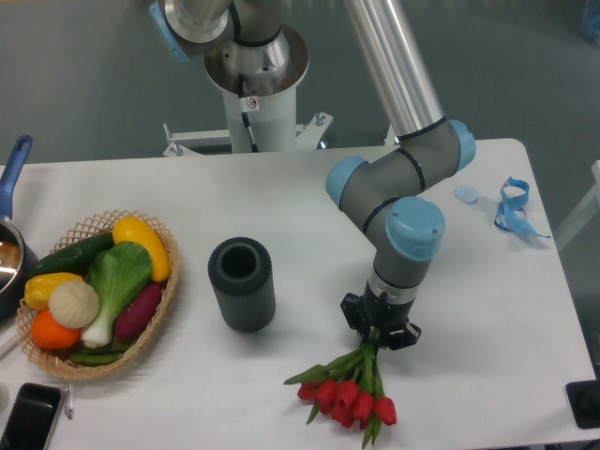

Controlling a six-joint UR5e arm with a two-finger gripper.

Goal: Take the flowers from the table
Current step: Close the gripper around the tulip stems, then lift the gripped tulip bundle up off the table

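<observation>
We are looking down on the table [281,202], a broad white top taking up most of the view, with a grey-green floor lying beyond it toward 12 o'clock. The arm [398,192], silver with grey and pale-blue joints, is reaching in from 12 o'clock beside its white base column [258,94]. At 9 o'clock a wicker basket [159,309] is sitting on the white surface, holding colourful vegetables [108,281]. A dark ribbed cylinder [242,283] is standing upright near the centre, well apart from the basket. The flowers [349,392] are lying toward 5 o'clock, red heads fanning toward the near edge and green stems running up into the gripper [380,333], whose fingers are pinching the stems. A blue ribbon [513,208] is resting at 2 o'clock, a small pale blue thing [466,194] beside it. A black phone [28,415] is lying at 8 o'clock.
</observation>
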